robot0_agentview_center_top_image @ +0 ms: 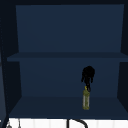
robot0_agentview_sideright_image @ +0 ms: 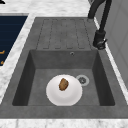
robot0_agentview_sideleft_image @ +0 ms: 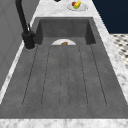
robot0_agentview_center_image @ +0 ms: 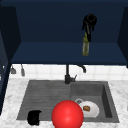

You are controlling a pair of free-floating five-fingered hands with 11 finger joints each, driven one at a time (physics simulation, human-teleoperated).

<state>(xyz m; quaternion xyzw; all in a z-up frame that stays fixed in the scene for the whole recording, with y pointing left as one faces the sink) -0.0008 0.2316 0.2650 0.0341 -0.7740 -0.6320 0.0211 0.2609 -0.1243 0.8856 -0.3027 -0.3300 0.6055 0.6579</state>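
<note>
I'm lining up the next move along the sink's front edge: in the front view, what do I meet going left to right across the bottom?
Left hand at the drainboard's front edge → red ball → white plate carrying a small brown piece of food, down in the basin.

Btl [robot0_agentview_center_top_image: 86, 100] on cab shelf [robot0_agentview_center_top_image: 50, 106].

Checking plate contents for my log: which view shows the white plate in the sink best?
The right side view: the whole white plate lies on the basin floor with a brown food piece on it. The front view has a red ball covering its left part; the left side view shows its far rim.
</note>
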